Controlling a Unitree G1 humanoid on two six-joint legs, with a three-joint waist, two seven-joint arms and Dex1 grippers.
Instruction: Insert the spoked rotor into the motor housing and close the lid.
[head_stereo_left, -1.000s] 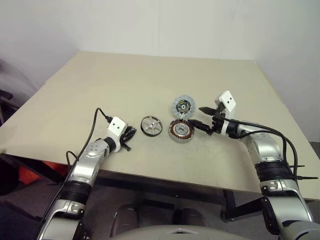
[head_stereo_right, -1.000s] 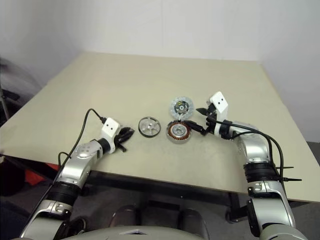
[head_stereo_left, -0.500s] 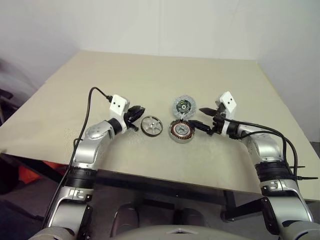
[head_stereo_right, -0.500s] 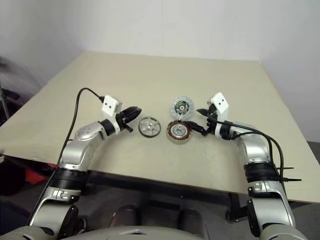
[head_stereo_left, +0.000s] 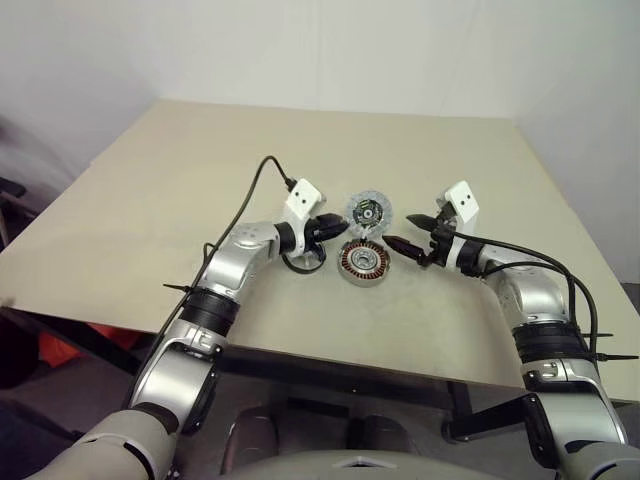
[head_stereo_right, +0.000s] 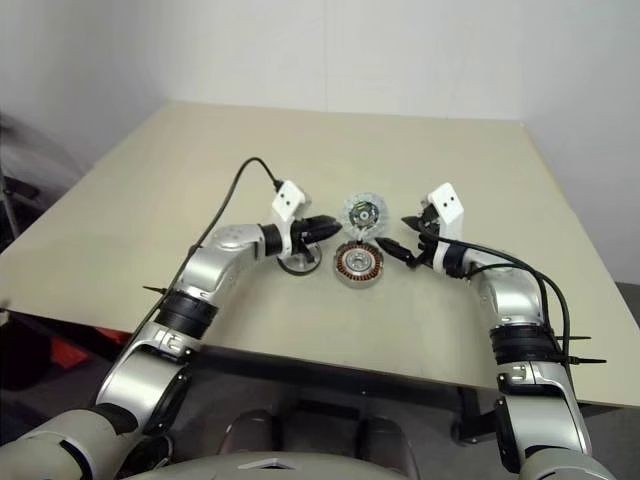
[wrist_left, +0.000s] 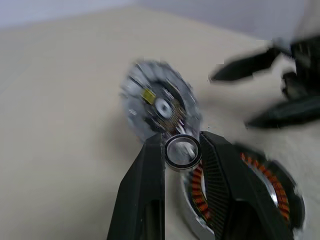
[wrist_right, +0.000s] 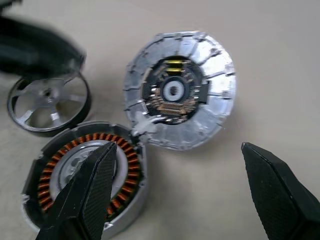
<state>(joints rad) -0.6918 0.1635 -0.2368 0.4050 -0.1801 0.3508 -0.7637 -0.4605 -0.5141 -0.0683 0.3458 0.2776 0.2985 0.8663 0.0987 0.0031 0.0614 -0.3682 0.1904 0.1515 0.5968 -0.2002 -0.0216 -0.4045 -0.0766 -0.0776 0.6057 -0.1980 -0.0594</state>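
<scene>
- Head view: left gripper (head_stereo_left: 333, 227) at centre frame, over the spoked, dark-rimmed metal rotor (head_stereo_left: 303, 261) lying on the table. The round copper-wound metal housing (head_stereo_left: 362, 262) is just right of it, and the pale flat disc lid (head_stereo_left: 367, 211) touches its upper rim.
- Left wrist: jaws narrow, pinching a small dark-rimmed ring (wrist_left: 181, 151). Best lowered square over the housing's centre.
- Right wrist: right gripper (wrist_right: 176, 150) wide, empty. It should brace the housing.

A pale beige bench (head_stereo_left: 200, 160) carries three parts close together. The housing (head_stereo_left: 362, 262) sits upright with the lid (head_stereo_left: 369, 212) touching its far edge. The rotor (wrist_right: 48, 102) lies flat just beside the housing.
</scene>
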